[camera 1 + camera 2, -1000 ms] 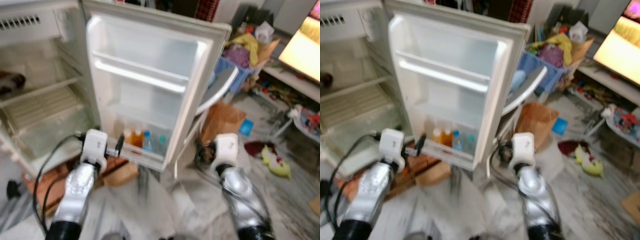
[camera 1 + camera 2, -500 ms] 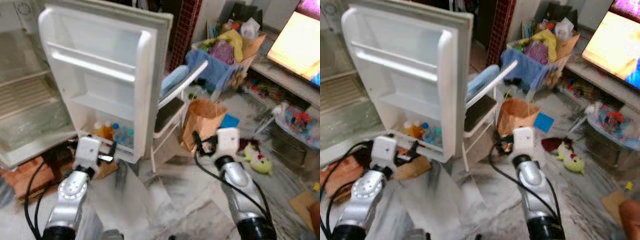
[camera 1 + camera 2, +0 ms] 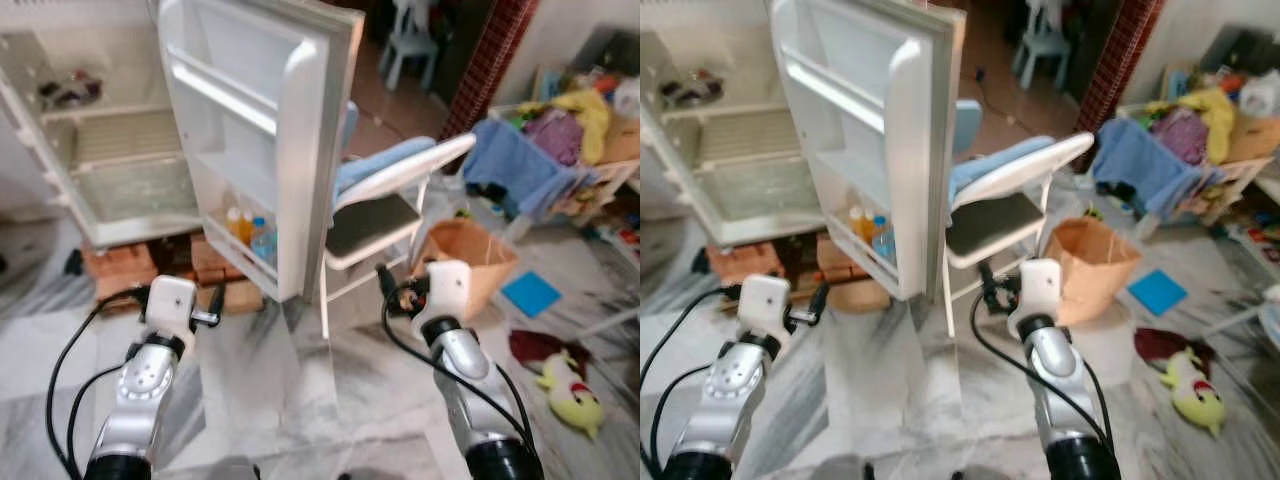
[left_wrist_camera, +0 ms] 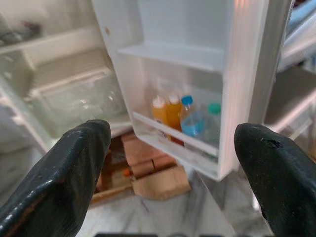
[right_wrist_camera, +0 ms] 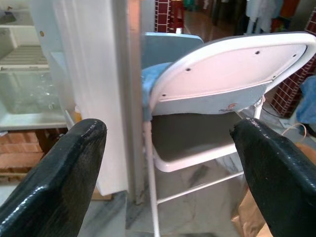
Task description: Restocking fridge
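Note:
The white fridge [image 3: 110,170] stands open at the left, its shelves mostly bare, with a dark item [image 3: 65,92] on the upper shelf. Its door [image 3: 250,110] swings out toward me. Several bottles [image 4: 180,116], orange and blue-capped, stand in the door's lowest shelf [image 3: 250,228]. My left gripper [image 4: 173,148] is open and holds nothing, pointing at that door shelf from some distance. My right gripper [image 5: 168,143] is open with nothing in it, facing the door's edge and a folding chair [image 5: 207,98]. Both arms are raised low in front of me.
The white folding chair [image 3: 390,190] stands right behind the door. A brown paper bag [image 3: 465,255] sits beside it. Bricks [image 3: 120,265] prop up the fridge. Blue cloth on a rack [image 3: 515,165], a blue item [image 3: 530,293] and a yellow plush toy [image 3: 570,390] lie at the right.
The whole view has swung: the fridge now sits farther off and more to the left, and the chair is fully in sight. Both arms have moved and turned, grippers still open.

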Controlling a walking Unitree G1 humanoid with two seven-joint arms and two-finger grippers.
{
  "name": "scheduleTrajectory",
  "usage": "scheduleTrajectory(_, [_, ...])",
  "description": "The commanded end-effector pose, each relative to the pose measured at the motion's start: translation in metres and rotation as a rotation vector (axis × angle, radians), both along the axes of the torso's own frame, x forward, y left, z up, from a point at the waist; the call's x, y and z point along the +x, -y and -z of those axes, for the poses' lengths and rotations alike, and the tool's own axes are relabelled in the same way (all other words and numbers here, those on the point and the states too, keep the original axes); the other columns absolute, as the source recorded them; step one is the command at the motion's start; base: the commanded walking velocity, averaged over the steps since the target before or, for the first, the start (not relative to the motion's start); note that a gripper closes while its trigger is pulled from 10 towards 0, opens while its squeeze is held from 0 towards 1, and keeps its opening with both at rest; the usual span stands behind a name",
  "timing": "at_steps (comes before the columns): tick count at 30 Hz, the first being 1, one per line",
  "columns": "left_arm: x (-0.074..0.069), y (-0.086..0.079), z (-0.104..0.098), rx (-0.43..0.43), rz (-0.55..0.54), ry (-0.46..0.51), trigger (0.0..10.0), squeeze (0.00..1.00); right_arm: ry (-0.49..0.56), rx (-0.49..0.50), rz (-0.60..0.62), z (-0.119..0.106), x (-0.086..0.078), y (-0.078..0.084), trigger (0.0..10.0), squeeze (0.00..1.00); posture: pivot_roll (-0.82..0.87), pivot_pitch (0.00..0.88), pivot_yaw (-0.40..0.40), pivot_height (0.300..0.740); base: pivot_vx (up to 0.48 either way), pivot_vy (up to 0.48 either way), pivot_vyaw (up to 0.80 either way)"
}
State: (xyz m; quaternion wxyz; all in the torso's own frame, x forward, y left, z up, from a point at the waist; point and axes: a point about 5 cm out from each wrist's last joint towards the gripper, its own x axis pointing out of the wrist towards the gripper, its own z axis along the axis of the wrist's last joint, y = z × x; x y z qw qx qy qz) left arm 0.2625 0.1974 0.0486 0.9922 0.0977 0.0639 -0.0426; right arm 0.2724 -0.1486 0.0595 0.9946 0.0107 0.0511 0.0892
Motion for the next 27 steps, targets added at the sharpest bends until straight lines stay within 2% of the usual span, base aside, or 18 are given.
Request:
scheduleTrajectory(1, [0.001,0.009,0.001,-0.027,0.018,-0.004,10.0,0.0,0.001,0.002,0.043,0.001,-0.003,0.012,10.0,0.0,0.01,0.0,-0.042,0.74,0.48,0.0,0.51])
scheduleTrajectory(9, [0.001,0.011,0.001,-0.024,0.019,-0.002,10.0,0.0,0.013,0.007,0.032,0.002,-0.009,0.008,10.0,0.0,0.01,0.0,-0.041,0.74,0.48,0.0,0.06])
scheduleTrajectory(18, [0.0,0.013,0.002,-0.027,0.008,0.001,10.0,0.0,0.039,0.015,0.023,-0.003,-0.006,0.006,10.0,0.0,0.01,0.0,-0.045,0.74,0.474,0.0,0.73])
scheduleTrajectory(24, [0.0,0.013,0.004,-0.025,0.011,-0.013,10.0,0.0,0.048,0.013,0.051,-0.005,-0.004,0.008,10.0,0.0,0.01,0.001,-0.047,0.74,0.437,0.0,0.0])
scheduleTrajectory(27, [0.001,0.008,0.003,-0.008,-0.061,-0.008,10.0,0.0,0.07,0.006,0.035,-0.009,-0.002,0.007,10.0,0.0,0.01,0.002,-0.047,0.74,0.089,0.0,0.0])
